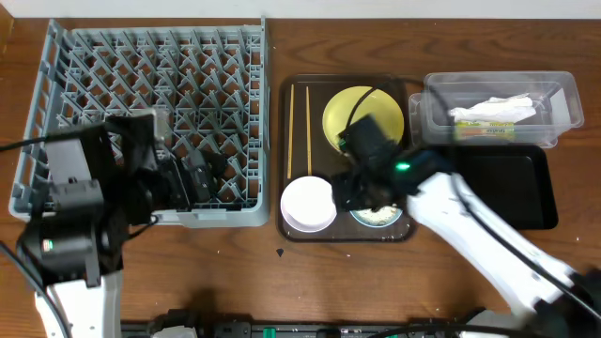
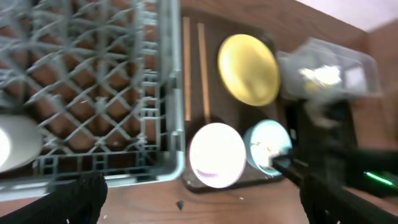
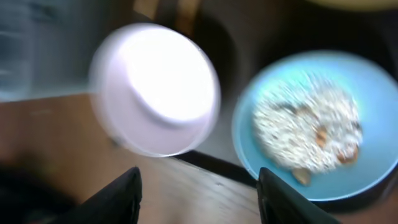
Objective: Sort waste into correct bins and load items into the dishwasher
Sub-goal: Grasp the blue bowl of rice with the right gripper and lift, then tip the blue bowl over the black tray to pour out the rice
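Currently left arm (image 1: 84, 216) hunched over grey plastic peg rack (image 1: 150, 84) front edge, left fingers (image 2: 74, 199) spread wide, empty. Right arm (image 1: 470, 225) reaches diagonally onto dark brown tray (image 1: 316, 150), right fingers (image 3: 118, 199) apart, gripping nothing, above light blue bowl (image 3: 370, 87) of white rice scraps (image 3: 305, 127). Two thin wooden chopsticks (image 1: 299, 127) lie parallel on tray's left side, long axis front-to-back.

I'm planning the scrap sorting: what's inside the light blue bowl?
The light blue bowl holds a heap of white rice-like scraps with a few brownish bits. The bowl's floor beneath the heap is covered, so it cannot be seen.
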{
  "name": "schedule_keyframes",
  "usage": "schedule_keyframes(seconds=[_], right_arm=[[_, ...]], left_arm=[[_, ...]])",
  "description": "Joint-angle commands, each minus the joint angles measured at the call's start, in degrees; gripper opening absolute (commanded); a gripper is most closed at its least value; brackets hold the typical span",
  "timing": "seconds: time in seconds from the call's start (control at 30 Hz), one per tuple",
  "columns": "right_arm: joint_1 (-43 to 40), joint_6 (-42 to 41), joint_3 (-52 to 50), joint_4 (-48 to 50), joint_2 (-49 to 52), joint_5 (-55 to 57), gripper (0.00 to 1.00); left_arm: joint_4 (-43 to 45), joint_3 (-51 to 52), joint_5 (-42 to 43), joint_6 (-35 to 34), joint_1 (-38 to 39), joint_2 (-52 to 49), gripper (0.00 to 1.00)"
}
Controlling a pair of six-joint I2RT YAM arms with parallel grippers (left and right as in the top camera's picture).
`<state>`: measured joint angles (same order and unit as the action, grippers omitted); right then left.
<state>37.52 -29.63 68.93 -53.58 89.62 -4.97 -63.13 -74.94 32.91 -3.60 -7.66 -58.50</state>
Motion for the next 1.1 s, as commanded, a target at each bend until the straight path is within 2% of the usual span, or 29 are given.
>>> schedule_keyframes(seconds=[0.0,0.07,0.27,0.3,0.37,0.4,0.43,0.63,0.7,0.9,1.07], right_arm=[[0.6,-8.4,-1.1,2.0,5.3,11.9,0.51],[0.3,-9.6,-1.1,5.8,9.2,11.8,0.46],[-0.1,-11.3,-1.1,11.0,14.8,10.0,0.43],[-0.1,-11.3,-1.1,11.2,15.4,10.0,0.39],[-0.1,-11.3,-1.1,11.0,16.0,10.1,0.2],[-0.1,-11.3,-1.1,10.6,16.0,10.1,0.04],[-0.1,-11.3,-1.1,10.4,16.0,10.1,0.01],[-2.2,-11.2,-0.9,7.8,14.7,9.8,0.01],[-4.2,-8.7,-0.7,6.3,12.5,6.7,0.01],[-14.5,8.9,-0.7,6.4,2.8,-19.0,0.01],[-26.7,17.4,-0.7,3.6,-3.0,-31.8,0.01]], left_arm=[[-0.3,-0.7,2.6,2.8,1.6,1.8,1.0],[-0.5,-0.7,2.7,2.7,2.0,2.3,1.0],[-2.9,-0.3,2.6,2.8,2.0,1.9,1.0],[-3.1,-0.2,2.5,2.8,2.0,1.9,1.0],[-3.3,0.2,2.5,2.8,2.0,1.9,1.0],[-3.3,0.3,2.5,2.8,2.0,1.9,1.0],[-3.3,0.4,2.5,2.8,2.0,1.9,1.0],[-3.3,0.6,2.5,2.8,2.0,1.7,1.0],[-3.3,0.6,2.5,2.8,2.0,1.6,1.0],[-3.3,0.6,2.5,2.7,2.0,1.0,0.99],[-3.3,0.6,2.5,2.7,2.0,0.5,0.98]])
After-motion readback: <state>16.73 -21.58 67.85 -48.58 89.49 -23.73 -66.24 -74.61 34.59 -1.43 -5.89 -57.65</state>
